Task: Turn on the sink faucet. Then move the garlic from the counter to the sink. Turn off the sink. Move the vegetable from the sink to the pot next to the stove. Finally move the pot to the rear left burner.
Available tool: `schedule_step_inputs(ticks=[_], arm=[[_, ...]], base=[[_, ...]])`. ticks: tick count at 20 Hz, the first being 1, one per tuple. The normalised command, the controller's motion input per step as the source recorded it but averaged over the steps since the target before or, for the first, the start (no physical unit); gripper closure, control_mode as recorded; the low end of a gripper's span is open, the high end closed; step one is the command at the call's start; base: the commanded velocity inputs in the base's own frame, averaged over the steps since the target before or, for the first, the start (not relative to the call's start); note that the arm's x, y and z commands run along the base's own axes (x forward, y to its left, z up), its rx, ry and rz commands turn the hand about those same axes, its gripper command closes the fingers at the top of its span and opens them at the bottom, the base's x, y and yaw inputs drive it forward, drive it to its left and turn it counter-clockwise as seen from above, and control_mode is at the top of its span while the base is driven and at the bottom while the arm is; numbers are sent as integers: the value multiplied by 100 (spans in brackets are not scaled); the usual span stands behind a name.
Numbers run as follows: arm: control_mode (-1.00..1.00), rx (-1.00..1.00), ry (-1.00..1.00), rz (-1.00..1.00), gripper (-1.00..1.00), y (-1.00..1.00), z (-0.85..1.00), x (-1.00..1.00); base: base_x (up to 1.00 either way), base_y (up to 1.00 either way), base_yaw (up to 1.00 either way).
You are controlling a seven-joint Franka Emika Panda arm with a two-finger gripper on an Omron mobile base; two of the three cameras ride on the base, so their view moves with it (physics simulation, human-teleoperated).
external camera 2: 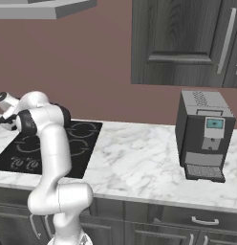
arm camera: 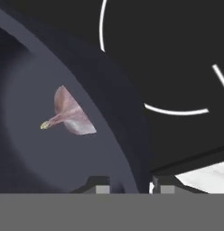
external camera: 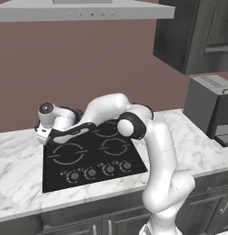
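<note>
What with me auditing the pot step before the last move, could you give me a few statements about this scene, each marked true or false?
1. The garlic lies inside the pot. True.
2. The pincer grips the garlic. False: its tips sit on either side of the pot's rim, and the garlic lies apart from them.
3. A coffee machine stands on the counter, to the right of the stove. True.
4. The stove is white enamel. False: it is flat black glass with grey ring burners.
</note>
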Motion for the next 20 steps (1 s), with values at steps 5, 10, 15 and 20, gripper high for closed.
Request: schedule_step_inputs(ticks=[5, 10, 15, 20], arm=[[-100, 7, -1, 0, -100, -10, -3, 0], [-100, 2, -4, 0, -100, -1, 13, -8], [-100, 0, -2, 0, -100, 0, 35, -33], [-100, 0, 0, -1, -100, 0, 28, -53]], base=[[0, 0, 0], [0, 0, 0], [0, 0, 0], [0, 0, 0]])
